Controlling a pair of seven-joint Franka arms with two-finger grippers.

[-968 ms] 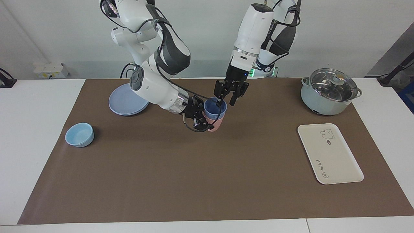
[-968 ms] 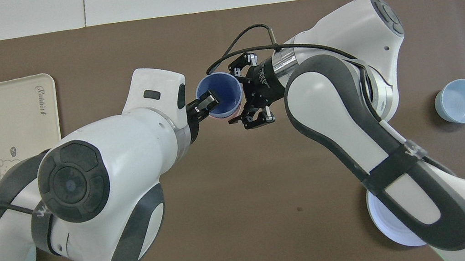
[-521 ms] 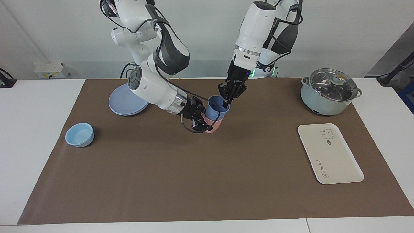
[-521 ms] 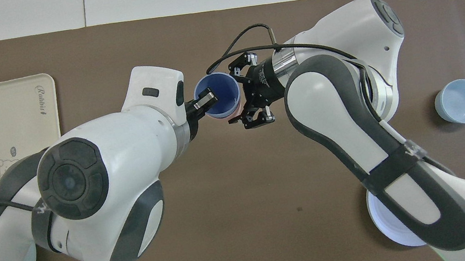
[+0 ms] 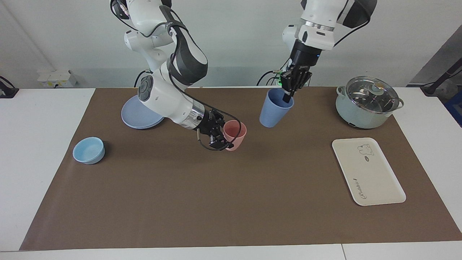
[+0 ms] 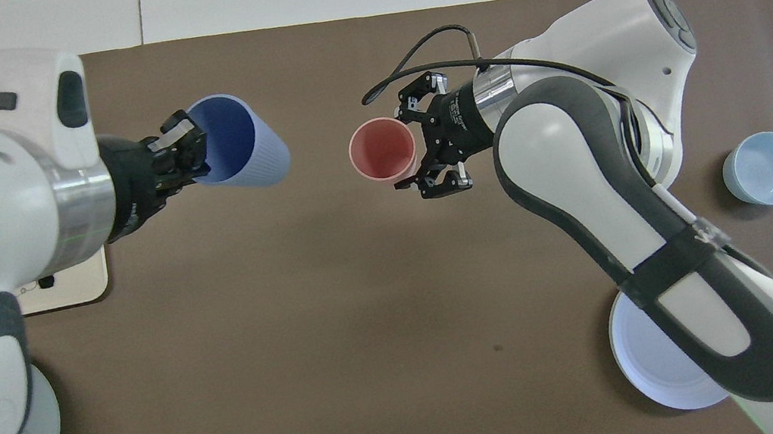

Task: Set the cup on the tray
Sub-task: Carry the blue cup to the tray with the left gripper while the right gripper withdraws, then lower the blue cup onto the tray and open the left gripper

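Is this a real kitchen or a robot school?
Most likely a robot lab set up like a kitchen: two robot arms work at a plain table with a brown mat, each holding a cup, with a pot and a tray nearby.

Matt plastic cup (image 5: pixel 272 112), pink tumbler (image 5: pixel 235 135), bowl (image 5: pixel 88 150); glossy glass-lidded pot (image 5: pixel 367 102); smooth cream tray (image 5: pixel 368 172); matt brown tabletop (image 5: pixel 216 195).

The brown mat (image 5: pixel 231 187) is seen whole from a high camera set across the table, faced toward the robots' bases; the same mat (image 6: pixel 370 311) is viewed steeply downward from above the robots' end, much nearer, its edges cropped; the mat's middle is shared by both views, turned half round.
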